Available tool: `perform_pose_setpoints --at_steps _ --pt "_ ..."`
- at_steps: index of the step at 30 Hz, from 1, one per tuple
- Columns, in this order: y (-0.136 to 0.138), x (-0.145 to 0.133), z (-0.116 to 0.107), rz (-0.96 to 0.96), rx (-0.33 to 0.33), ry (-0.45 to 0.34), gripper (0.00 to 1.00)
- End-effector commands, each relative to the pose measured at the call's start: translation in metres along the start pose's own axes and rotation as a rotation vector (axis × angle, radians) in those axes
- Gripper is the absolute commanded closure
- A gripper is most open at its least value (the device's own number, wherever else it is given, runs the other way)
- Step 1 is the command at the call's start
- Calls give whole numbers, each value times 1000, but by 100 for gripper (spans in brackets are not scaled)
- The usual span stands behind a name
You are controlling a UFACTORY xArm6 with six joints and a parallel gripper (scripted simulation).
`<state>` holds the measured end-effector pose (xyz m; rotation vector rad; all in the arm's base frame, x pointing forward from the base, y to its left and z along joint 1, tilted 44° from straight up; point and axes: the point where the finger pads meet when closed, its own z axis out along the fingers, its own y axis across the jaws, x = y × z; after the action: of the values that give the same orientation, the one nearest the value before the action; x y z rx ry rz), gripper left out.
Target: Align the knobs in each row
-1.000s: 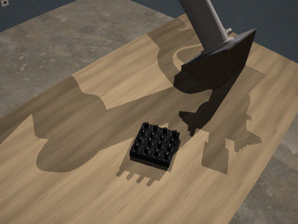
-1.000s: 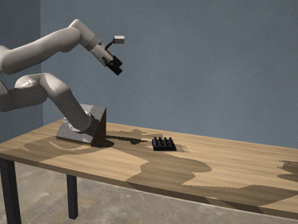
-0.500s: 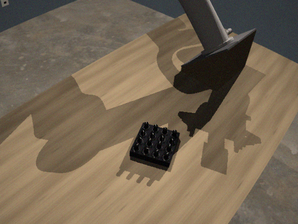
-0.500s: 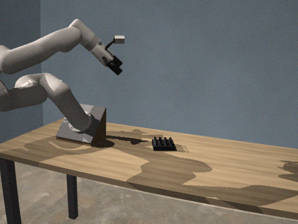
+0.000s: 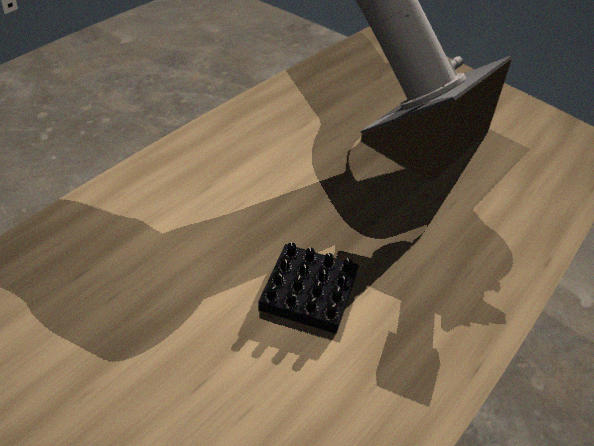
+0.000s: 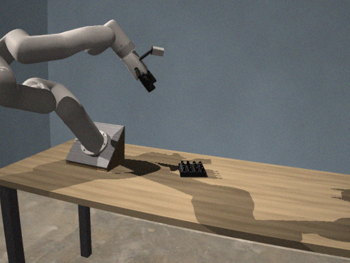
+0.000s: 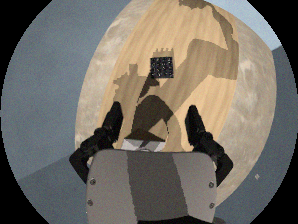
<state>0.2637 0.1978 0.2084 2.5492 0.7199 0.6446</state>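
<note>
The black knob box [image 5: 308, 286] stands on its feet on the wooden table, with four rows of black knobs on top. It also shows in the exterior view [image 6: 192, 169] and, small and far, in the wrist view [image 7: 161, 66]. The knobs' white lines and the marks are too small to read. My gripper [image 6: 148, 82] hangs high in the air, well above the table and to the left of the box in the exterior view. Its two black fingers stand wide open and empty in the wrist view [image 7: 154, 129]. The gripper is out of the top view.
The arm's grey wedge-shaped base [image 5: 440, 125] sits on the table behind the box, also seen in the exterior view [image 6: 98, 147]. Dark shadows of the arm lie across the table. The table edge runs near the front [image 6: 177, 219].
</note>
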Motion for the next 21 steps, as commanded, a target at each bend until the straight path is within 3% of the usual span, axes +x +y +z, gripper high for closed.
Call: perform_pose_setpoints --at_steps 1,5,6,12,15,17,21 --pt "4 18 30 -6 -54 -80 0" --pt "6 24 46 -10 -76 -119 0" --pt "8 27 61 -13 -93 -153 0" --pt "12 32 101 -22 -129 -237 0" --pt "13 32 106 -23 -133 -247 0" --pt "16 32 134 -29 -151 -301 0" --pt "18 30 159 -34 -164 -348 0"
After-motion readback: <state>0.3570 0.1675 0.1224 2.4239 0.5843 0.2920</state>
